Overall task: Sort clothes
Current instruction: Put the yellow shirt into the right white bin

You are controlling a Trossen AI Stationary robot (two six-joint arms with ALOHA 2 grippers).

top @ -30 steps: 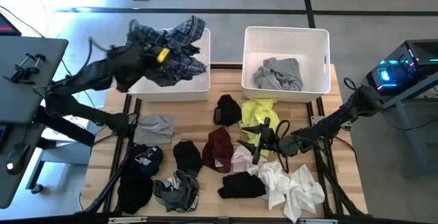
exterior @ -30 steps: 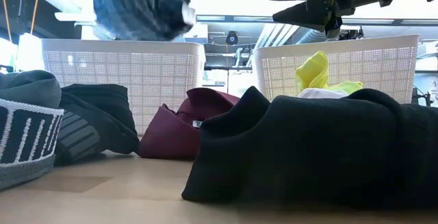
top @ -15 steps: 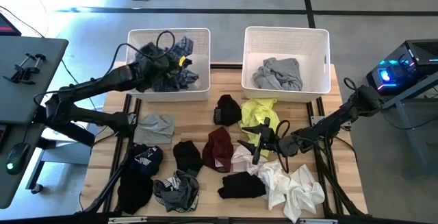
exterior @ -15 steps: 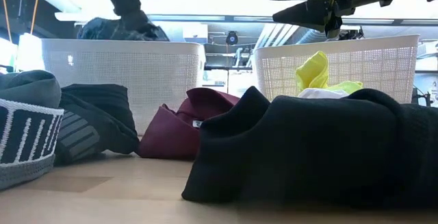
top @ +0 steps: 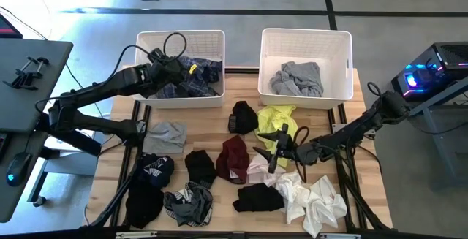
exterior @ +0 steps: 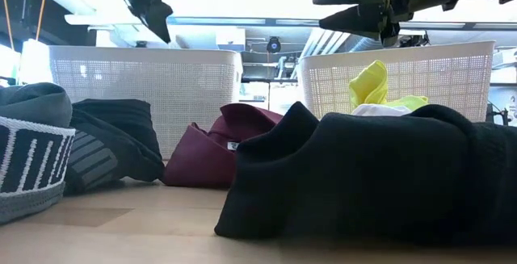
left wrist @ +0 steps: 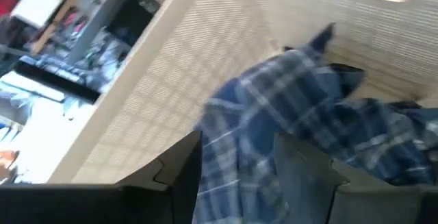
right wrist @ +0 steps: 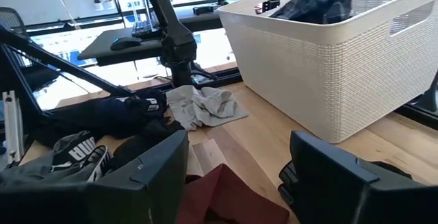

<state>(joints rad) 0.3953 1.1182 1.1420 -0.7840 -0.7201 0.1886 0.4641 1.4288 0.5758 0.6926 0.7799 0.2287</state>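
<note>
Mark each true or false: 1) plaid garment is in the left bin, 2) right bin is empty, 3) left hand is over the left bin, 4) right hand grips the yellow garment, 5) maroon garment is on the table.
1. The blue plaid garment lies in the left bin. True.
2. The right bin is empty. False: a grey garment lies in it.
3. The left hand is over the left bin. True.
4. The right hand grips the neon yellow garment. False: it is open and holds nothing.
5. The maroon garment lies on the table. True.

One marking can be seen — a row of large white strokes on the grey garment [exterior: 32,161] at the low view's left edge — cut off there.
</note>
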